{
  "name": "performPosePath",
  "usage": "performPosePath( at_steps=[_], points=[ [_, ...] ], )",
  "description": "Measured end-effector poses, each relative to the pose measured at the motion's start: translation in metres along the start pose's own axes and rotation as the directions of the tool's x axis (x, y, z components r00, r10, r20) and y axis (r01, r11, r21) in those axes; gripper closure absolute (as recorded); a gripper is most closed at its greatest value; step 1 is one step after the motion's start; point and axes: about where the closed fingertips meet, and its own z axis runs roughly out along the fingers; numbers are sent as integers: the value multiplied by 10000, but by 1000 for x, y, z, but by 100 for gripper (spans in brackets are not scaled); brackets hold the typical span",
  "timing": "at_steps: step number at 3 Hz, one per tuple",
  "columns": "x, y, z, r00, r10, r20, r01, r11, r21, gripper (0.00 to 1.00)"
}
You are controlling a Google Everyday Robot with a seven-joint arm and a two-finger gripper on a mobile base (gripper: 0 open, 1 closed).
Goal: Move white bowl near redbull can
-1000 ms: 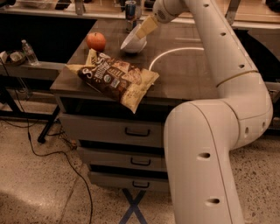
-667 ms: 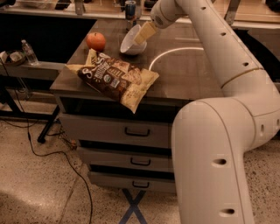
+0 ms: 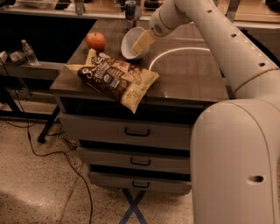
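Observation:
The white bowl (image 3: 129,43) is tilted on its side above the dark tabletop, its opening facing the camera. My gripper (image 3: 141,43) is open at the bowl's rim, one cream finger lying across its inside. The redbull can (image 3: 130,8), blue and silver, stands at the far edge of the table, just behind and above the bowl. The bowl is a short way in front of the can.
An orange-red apple (image 3: 96,41) sits left of the bowl. A brown chip bag (image 3: 114,78) lies at the table's front left edge. A water bottle (image 3: 29,52) stands on a low shelf at far left. Drawers (image 3: 135,131) are below the tabletop.
My gripper has moved slightly down and to the side, still open. The arm has swung with it.

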Motion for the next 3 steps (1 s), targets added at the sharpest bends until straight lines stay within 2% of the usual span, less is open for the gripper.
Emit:
performPosePath(
  at_steps=[1, 2, 3],
  points=[
    [-2, 24, 10, 9996, 61, 267, -44, 9979, -639, 0],
    [-14, 34, 24, 9979, 118, 642, -60, 9961, -885, 3],
    [-24, 29, 34, 9958, 244, 886, -178, 9970, -749, 33]
  ],
)
